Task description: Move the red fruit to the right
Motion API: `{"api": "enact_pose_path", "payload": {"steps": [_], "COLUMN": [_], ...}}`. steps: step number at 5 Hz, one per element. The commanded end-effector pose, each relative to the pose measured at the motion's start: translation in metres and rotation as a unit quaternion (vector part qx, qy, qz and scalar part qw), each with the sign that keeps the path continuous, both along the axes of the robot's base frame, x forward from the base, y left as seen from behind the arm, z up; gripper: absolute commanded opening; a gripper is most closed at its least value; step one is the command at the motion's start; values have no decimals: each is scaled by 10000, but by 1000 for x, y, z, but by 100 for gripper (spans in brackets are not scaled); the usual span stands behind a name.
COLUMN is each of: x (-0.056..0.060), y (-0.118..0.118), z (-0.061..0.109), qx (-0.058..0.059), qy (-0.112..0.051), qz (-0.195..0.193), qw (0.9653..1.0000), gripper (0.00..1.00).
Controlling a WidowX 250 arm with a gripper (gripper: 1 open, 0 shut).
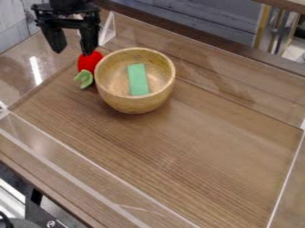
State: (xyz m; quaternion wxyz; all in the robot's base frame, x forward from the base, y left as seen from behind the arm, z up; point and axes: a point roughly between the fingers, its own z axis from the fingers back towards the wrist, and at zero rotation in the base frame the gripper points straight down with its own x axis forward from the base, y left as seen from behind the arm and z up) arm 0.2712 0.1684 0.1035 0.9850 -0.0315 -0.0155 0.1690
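While lying sideways, red fruit (87, 62) prob. points cap lower-left.

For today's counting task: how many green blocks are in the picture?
1. The flat green block lies inside the wooden bowl; none seems hidden.

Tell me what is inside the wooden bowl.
Inside the wooden bowl lies one flat green rectangular block, leaning along the bottom. Nothing else shows there; the bowl floor beneath the block is covered.
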Motion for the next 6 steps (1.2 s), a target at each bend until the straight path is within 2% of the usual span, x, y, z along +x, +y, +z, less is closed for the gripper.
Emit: {"api": "enact_pose_path", "payload": {"steps": [1, 2, 3, 5, 6], "x": [11, 27, 44, 48, 51], "y": [14, 12, 9, 18, 17], "z": [7, -4, -12, -1, -8], "qx": [179, 197, 203, 219, 232], "qy": [-275, -304, -344, -321, -294], "qz": [63, -321, -709, -369, -520], "qw": [9994, 9988, 9967, 9986, 9979], "gripper": [100, 100, 100, 100, 100]}}
